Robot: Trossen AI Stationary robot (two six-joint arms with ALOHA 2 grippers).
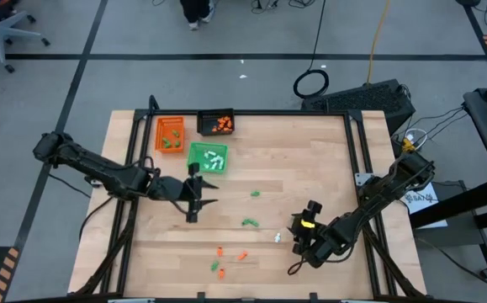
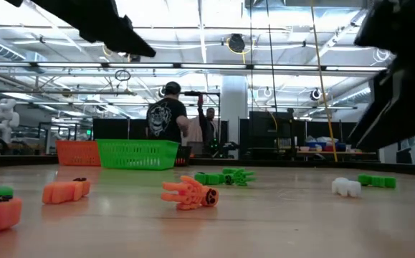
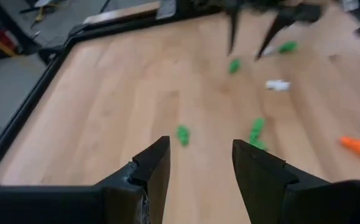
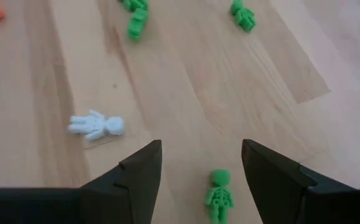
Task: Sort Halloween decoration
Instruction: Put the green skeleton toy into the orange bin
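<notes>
With the right hand (image 4: 201, 171) spread just above a green skeleton (image 4: 219, 195) between its fingers, a skewed close could flick it away.

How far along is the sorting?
Partly done: pieces already lie in the orange tray, black tray and green tray. Neither gripper holds anything; the right gripper is open above a green skeleton. Several loose pieces remain on the table.
</notes>
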